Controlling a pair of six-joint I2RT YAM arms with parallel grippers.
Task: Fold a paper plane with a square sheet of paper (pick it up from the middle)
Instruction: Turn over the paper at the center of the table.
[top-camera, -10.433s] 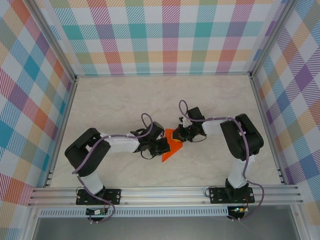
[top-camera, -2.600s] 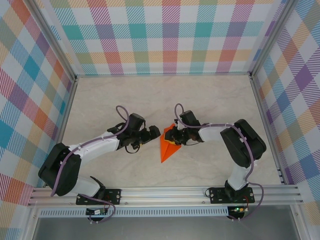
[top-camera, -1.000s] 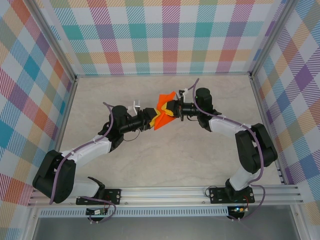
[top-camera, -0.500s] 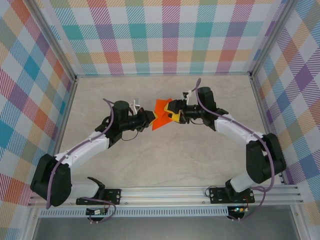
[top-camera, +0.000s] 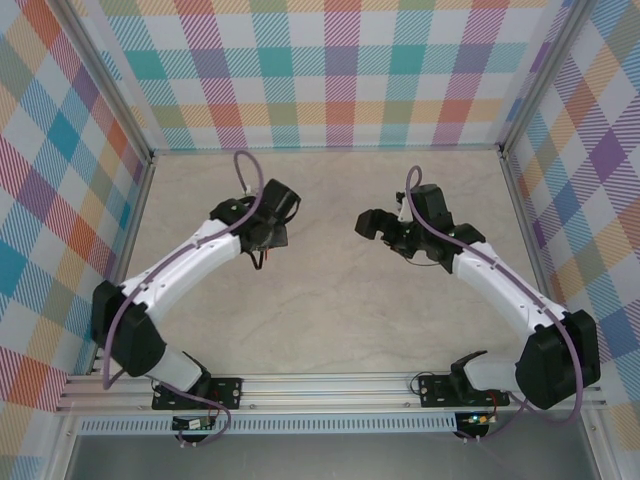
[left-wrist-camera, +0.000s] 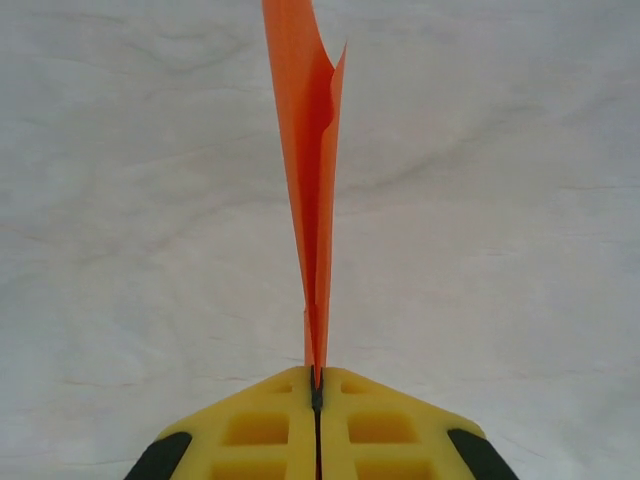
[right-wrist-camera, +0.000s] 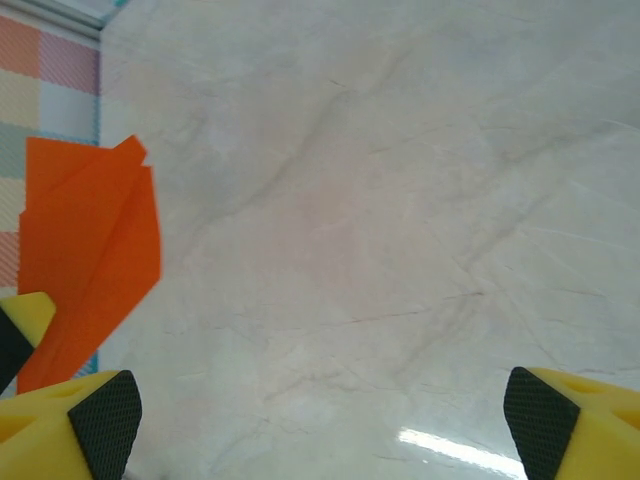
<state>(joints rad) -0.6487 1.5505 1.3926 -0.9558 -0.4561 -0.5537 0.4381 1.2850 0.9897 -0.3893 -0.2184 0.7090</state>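
Orange paper: we see the paper plane (left-wrist-camera: 315, 200) edge-on from the left wrist, a thin folded strip of bright orange with two layers pressed together low down and parting slightly toward the far end; no yellow face shows
Side face: from the right wrist the paper plane (right-wrist-camera: 95, 240) is a flat orange shape with overlapping flaps and creases, broad at the top and tapering downward
Where it is: held up off the marble table (right-wrist-camera: 400, 200), at the far left of the right wrist's picture; in the overhead picture we cannot make it out
Left gripper (left-wrist-camera: 316, 385): jaws pressed together with only a hairline between them; the yellow fingers (left-wrist-camera: 260, 425) pinch the paper's near end, and the rest stands straight out beyond the tips
Right gripper (right-wrist-camera: 322, 410): jaws spread wide, holding nothing; the black pads (right-wrist-camera: 108, 418) sit at the bottom corners with bare table between them; the paper lies outside the left pad, not between the two
Overhead: the left gripper (top-camera: 268, 238) and right gripper (top-camera: 372, 222) are well apart over the table's middle
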